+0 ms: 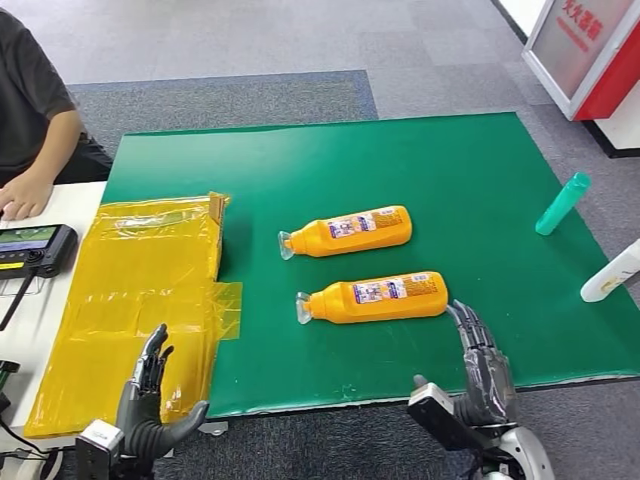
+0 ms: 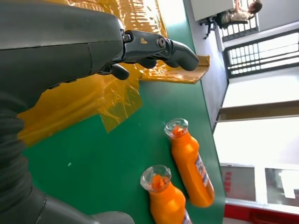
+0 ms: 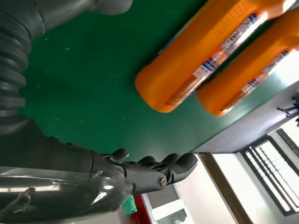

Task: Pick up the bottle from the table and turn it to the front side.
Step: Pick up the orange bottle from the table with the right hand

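Two orange bottles lie on their sides on the green mat (image 1: 468,180), clear caps pointing left. The nearer bottle (image 1: 375,297) (image 2: 167,198) (image 3: 197,60) shows a label side up; the farther bottle (image 1: 347,231) (image 2: 190,163) (image 3: 253,70) lies parallel behind it. My right hand (image 1: 479,370) (image 3: 148,172) hovers open just right of the nearer bottle's base, fingertips close to it, holding nothing. My left hand (image 1: 147,400) (image 2: 105,46) is open above the yellow-taped cardboard box (image 1: 143,290), fingers spread and empty.
A teal bottle (image 1: 563,203) and a white bottle (image 1: 611,273) stand at the mat's right edge. A person (image 1: 30,110) sits at the far left beside a handheld device (image 1: 34,245) on a white table. A red and white stand (image 1: 589,50) is at the back right.
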You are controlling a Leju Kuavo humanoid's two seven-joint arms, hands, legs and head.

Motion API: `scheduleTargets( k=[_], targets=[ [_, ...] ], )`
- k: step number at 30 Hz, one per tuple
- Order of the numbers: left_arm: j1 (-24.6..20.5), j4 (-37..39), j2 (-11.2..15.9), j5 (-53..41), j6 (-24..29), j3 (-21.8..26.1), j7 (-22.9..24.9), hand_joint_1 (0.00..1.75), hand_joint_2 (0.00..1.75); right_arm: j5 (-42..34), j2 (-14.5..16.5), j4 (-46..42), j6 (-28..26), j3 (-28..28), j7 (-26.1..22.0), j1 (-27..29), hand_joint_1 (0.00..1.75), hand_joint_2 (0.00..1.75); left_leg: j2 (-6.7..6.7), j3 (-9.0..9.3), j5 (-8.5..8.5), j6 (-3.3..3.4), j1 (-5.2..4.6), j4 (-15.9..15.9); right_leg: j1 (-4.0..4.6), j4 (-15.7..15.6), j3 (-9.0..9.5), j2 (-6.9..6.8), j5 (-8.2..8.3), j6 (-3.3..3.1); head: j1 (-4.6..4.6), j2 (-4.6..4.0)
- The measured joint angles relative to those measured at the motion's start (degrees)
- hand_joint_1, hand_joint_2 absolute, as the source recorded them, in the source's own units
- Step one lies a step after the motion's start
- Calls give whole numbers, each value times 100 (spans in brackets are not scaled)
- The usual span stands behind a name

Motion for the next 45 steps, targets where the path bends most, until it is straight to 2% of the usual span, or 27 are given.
scheduleTargets(
  k=[8,19,26,35,45],
  targets=[
    [-112,80,-85,-187,-103,304,112,0,175,726,-552,330,953,109,640,-674,0,175,0,2,3,-1,2,0,2,0,1,0,2,0,-1,0],
    [-182,163,-105,-237,-117,402,75,0,175,948,-854,790,1254,290,819,-1237,0,175,-1,-1,4,0,1,0,1,0,0,1,2,1,0,0],
    [-424,287,-162,-258,-104,435,-62,0,175,1037,-1181,1327,2065,683,1075,-2502,0,175,1,-1,24,5,0,0,0,0,-1,0,21,5,1,0],
    [-528,479,-159,-343,32,436,-69,0,175,865,-1277,2378,2431,1284,1152,-3656,0,175,1,-3,28,6,1,0,1,1,-3,0,28,7,-1,0],
    [-569,610,-134,-303,104,436,-74,0,175,429,-1276,3306,2899,1857,1111,-4290,0,175,0,-5,28,6,1,0,1,1,-3,0,28,7,-1,0]
  ],
)
